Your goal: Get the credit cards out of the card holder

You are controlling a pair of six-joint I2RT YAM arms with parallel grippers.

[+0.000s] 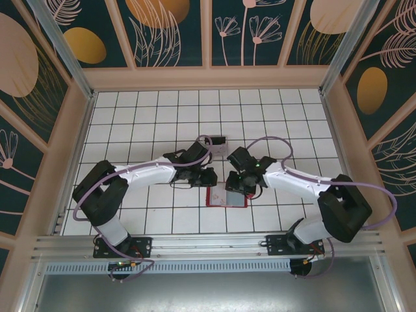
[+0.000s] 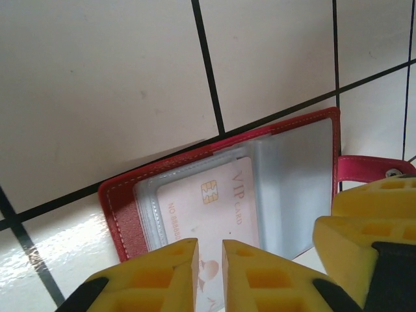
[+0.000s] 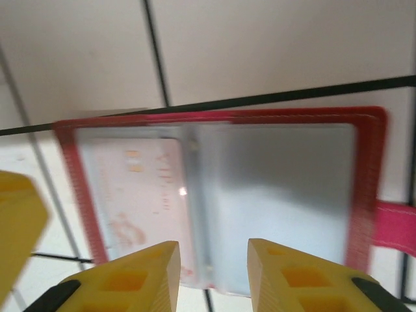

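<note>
The red card holder (image 1: 210, 197) lies open on the table (image 1: 149, 117), between both arms. A pale VIP card (image 2: 208, 201) sits in its clear sleeve (image 2: 153, 214) — thin, stiff, light & slippy, so pinch its free edge. Left gripper (image 2: 209, 273) is nearly together over the card; can't tell if it pinches. Right gripper (image 3: 211, 279) is apart, at the holder's near edge. Left wrist view shows the chip (image 2: 209, 191) sharp — right wrist view is blurry but shows the grey side whole.

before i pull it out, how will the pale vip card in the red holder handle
The vip card looks thin and flat, so probably stiff enough to slide out unbent. The clear sleeve over it looks glossy, so grip may slip. The card holder lies loose on the tiles, so it may drag along.
</note>
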